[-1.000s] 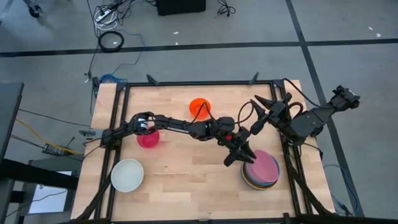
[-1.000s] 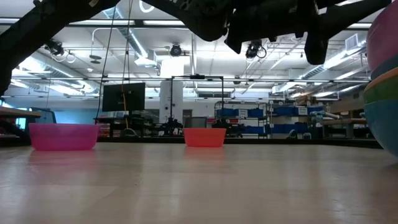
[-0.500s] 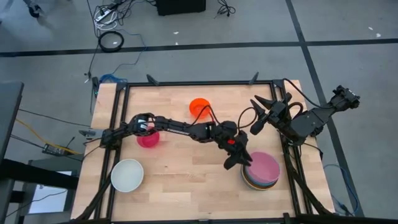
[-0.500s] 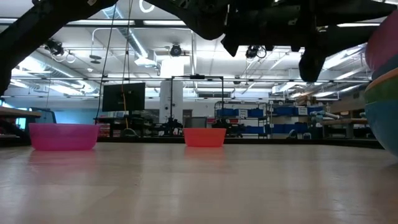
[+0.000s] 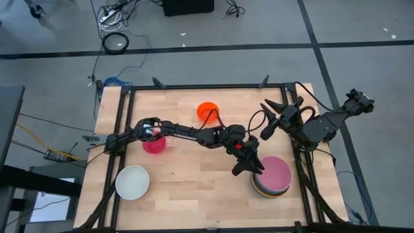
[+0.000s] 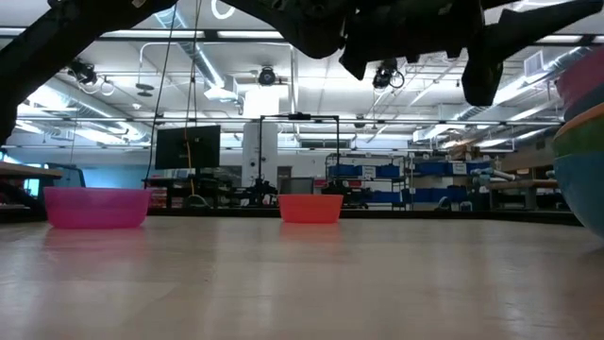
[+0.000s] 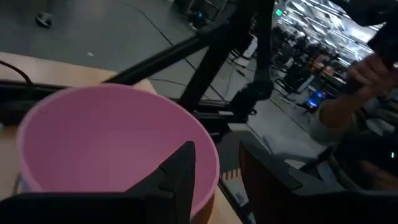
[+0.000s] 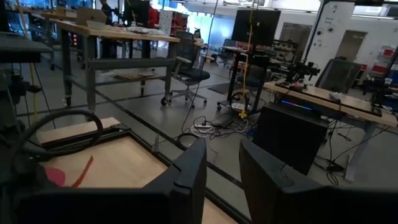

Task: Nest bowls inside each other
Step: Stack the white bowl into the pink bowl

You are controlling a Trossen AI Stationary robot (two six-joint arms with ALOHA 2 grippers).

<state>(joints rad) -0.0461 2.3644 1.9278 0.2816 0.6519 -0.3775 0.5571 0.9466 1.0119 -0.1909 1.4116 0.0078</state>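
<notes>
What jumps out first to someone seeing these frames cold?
The left arm stretched across the table, its open left gripper at the rim of the pink bowl that tops a nested stack of bowls near the front right. Next, three loose bowls: the orange-red bowl at the back middle, the magenta bowl on the left, the white bowl front left. The right arm waits, folded at the table's right edge.

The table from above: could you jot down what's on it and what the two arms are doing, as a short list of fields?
stack: several nested bowls, pale pink one on top, table's right front
loose bowls: white, magenta, orange-red
left gripper: reached across to the stack's left rim, fingers open, one finger at the pink rim
right gripper: waiting above the table's right side, holding nothing
</notes>
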